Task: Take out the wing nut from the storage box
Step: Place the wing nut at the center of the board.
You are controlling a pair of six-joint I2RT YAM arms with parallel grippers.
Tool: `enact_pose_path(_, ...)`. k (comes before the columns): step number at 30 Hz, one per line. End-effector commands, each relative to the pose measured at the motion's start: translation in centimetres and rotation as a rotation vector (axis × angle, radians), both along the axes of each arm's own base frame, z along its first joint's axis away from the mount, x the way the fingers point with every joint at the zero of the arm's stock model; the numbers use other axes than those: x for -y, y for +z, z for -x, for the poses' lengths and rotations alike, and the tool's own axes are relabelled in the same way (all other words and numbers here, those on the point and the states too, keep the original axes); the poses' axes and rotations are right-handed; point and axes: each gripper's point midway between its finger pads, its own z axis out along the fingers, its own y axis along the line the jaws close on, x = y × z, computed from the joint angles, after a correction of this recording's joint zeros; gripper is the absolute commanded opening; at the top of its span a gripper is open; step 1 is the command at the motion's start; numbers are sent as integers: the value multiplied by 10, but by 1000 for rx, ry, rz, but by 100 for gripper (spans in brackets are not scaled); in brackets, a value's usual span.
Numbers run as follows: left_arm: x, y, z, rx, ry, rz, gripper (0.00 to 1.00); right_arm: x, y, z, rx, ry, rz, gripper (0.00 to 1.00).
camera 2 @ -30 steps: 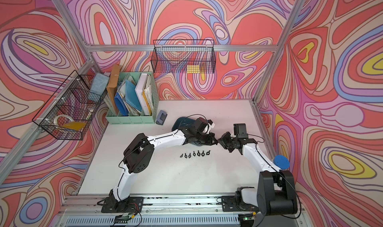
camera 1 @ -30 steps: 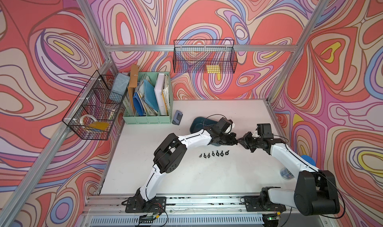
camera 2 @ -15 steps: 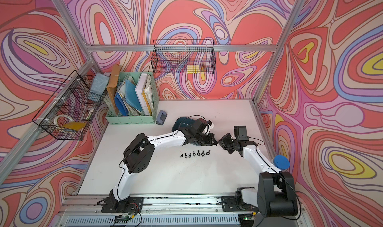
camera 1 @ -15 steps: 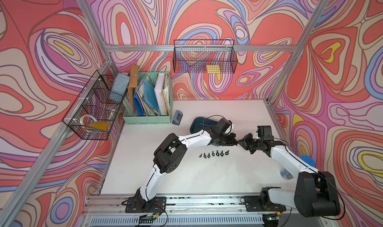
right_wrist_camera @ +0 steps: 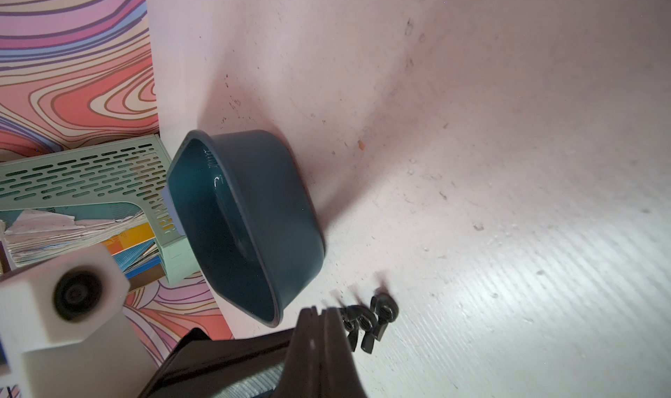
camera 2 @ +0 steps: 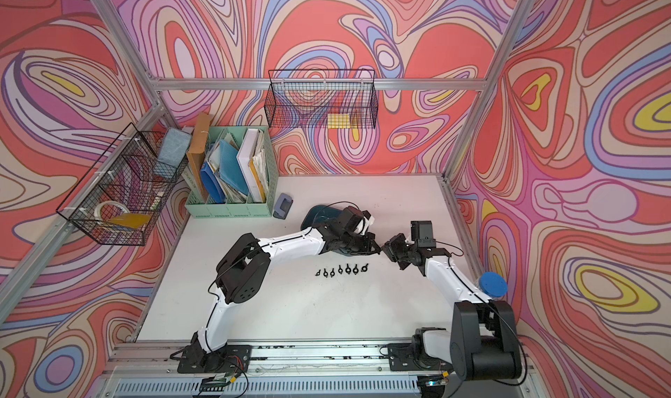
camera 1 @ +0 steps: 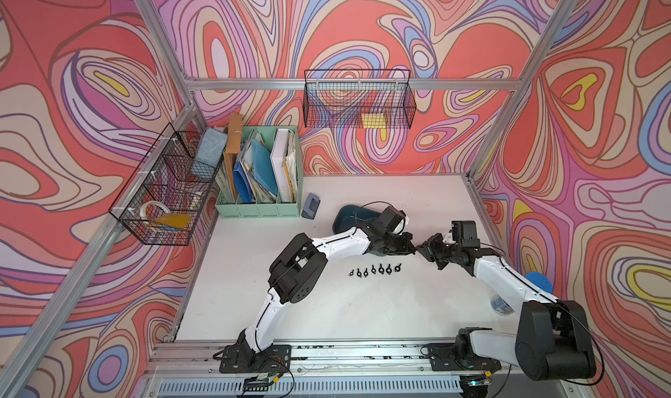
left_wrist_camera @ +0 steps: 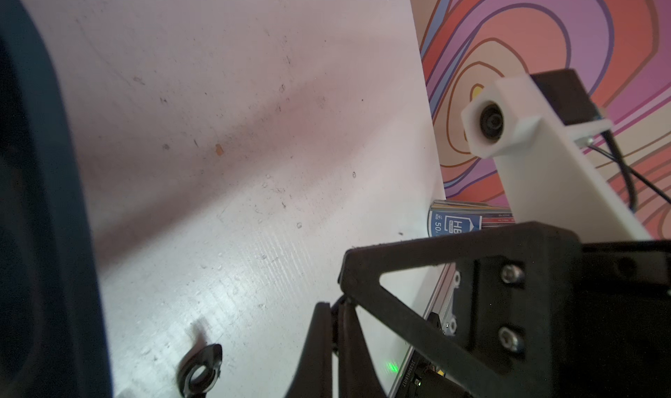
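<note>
Keeps left gripper (camera 1: 409,249) pressed shut; now closes right gripper (camera 1: 424,249) fully, tip to tip, just beyond the wing nuts (camera 1: 374,269), right of the storage box (camera 1: 348,216).

Your table (camera 1: 363,305): white, scuffed.
Back, you see: mint file organiser (camera 1: 254,211), small grey device (camera 1: 311,206), storage box (camera 1: 346,218).
Middle: row of wing nuts (camera 1: 374,269).
Right edge: blue-lidded jar (camera 1: 539,282).

storage box (right_wrist_camera: 276,196): glossy teal plastic | table (right_wrist_camera: 508,160): white, scuffed (faintly ribbed) | wing nuts (right_wrist_camera: 377,314): dark metal
</note>
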Motion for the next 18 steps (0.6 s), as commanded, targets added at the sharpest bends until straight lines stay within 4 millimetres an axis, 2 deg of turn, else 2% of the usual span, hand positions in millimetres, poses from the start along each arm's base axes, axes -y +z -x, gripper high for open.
enact_pose_path(1, 6, 35, -7, 69, -2, 86, 14, -7, -3, 10, -35, 31, -25, 0)
enact_pose_path(6, 5, 34, -8, 67, 1, 83, 28, -4, -5, 10, -40, 33, -2, 0)
enact_pose_path(11, 2, 34, -9, 73, 4, 77, 29, -2, -8, 10, -47, 45, 26, 0)
enact_pose_path(13, 0, 34, -9, 74, 8, 74, 33, 0, -10, 11, -51, 52, 42, 0)
enact_pose_path(18, -19, 38, -20, 102, 48, 48, 47, 11, -17, 15, -79, 101, 156, 0)
